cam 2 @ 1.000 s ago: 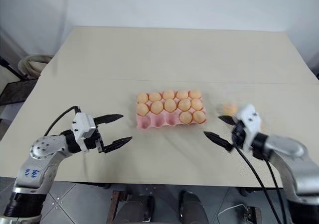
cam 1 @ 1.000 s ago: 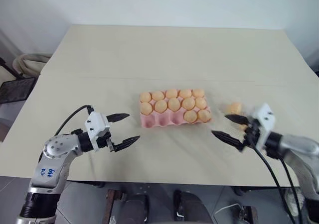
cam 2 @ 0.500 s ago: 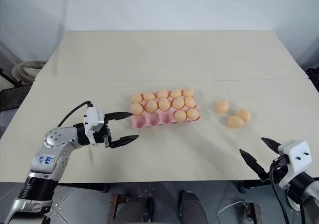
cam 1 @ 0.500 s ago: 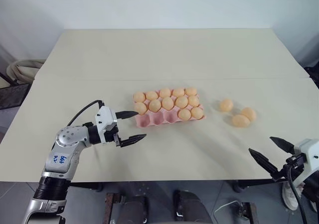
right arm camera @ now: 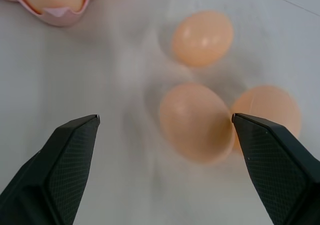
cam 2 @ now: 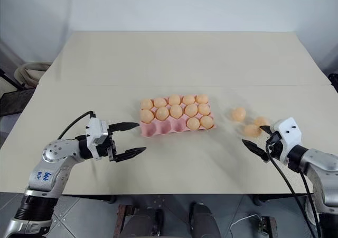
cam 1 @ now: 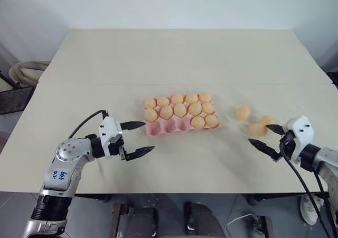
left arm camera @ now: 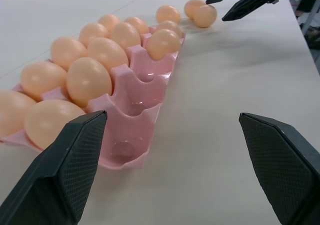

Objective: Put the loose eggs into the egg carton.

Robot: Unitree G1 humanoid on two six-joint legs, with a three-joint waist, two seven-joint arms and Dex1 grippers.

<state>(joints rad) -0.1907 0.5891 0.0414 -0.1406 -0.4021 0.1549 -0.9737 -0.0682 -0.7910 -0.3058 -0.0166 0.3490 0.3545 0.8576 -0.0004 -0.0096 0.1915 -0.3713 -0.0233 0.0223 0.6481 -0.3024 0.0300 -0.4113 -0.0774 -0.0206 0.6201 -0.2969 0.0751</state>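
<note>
Since half a second ago the right hand (cam 2: 259, 138) has swung back in beside the three loose eggs (cam 2: 252, 130) right of the egg carton (cam 2: 169, 126), fingers wide apart and empty, while the left hand (cam 2: 128, 140), also wide open and empty, hovers left of that carton.

A beige tabletop (cam 1: 174, 58) is backed by a plain white wall (cam 1: 169, 5); grey floor (cam 1: 10, 211) is seen at 7 o'clock.

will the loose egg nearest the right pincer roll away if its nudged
Probably. That egg is a smooth oval lying on its side on the flat table, so a glancing touch would likely roll it. It seems to touch a second egg, which may also shift. Its glossy shell looks slippery for the open right pincer.
</note>
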